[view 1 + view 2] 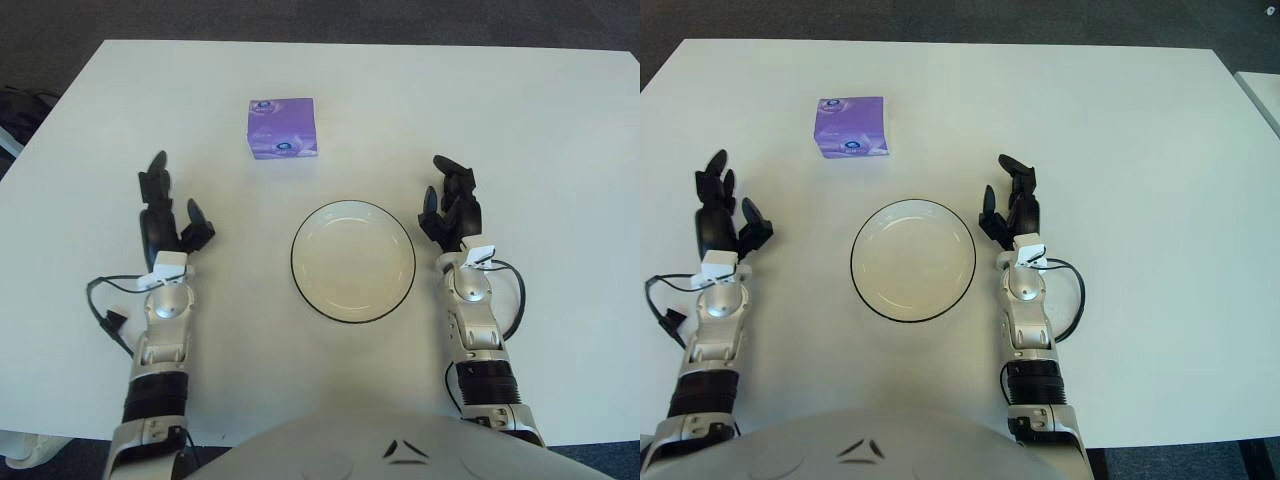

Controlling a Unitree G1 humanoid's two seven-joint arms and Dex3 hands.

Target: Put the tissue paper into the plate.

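With both the left hand point(165, 215) and right hand point(452, 205) spread wide and empty beside the plate point(353, 260), a careless reach risked knocking the purple tissue pack point(283, 128) further away.

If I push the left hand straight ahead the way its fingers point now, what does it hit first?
Probably nothing. The left hand, fingers open, points up the white table. The purple tissue pack sits off to its right, apparently outside that line, and the plate is further right. The right hand shows beside the plate's right rim.
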